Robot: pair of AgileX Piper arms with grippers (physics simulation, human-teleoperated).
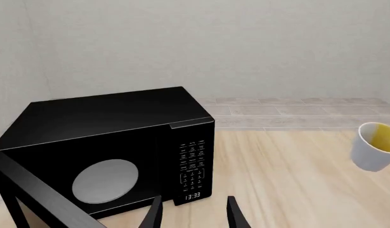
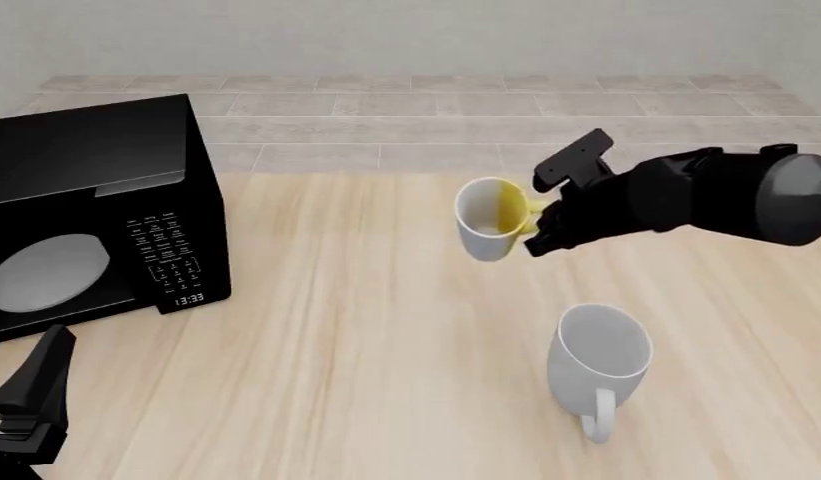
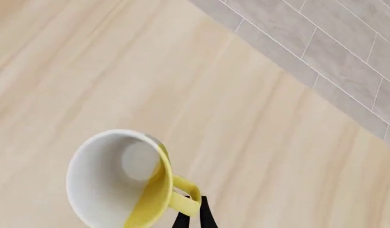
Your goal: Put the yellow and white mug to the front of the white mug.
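I had the yellow and white mug off the table, hanging in the air over the far middle of the wooden tabletop. It was tipped, its mouth turned up and toward the camera side, so the yellow half of the inside showed in the front view. In my right wrist view the same mug filled the lower part of the picture, open mouth toward the lens, with the yellow handle sticking out toward my fingers.

My right gripper was pinched closed on that handle, the dark fingertips pressed together right at the yellow loop. The arm came in from the right, stretched almost level above the table.

The white mug stood upright on the table, nearer to me than the lifted mug and a little to the right, well apart from it. Its loop handle pointed toward the near edge.

From my left wrist view the lifted mug appeared small at the edge of the picture.

My left gripper rested low at the near left corner, its two fingers spread apart with nothing between them. Just ahead of it sat a black microwave with a round grey window and a clock reading 13:33, at the left side of the table.
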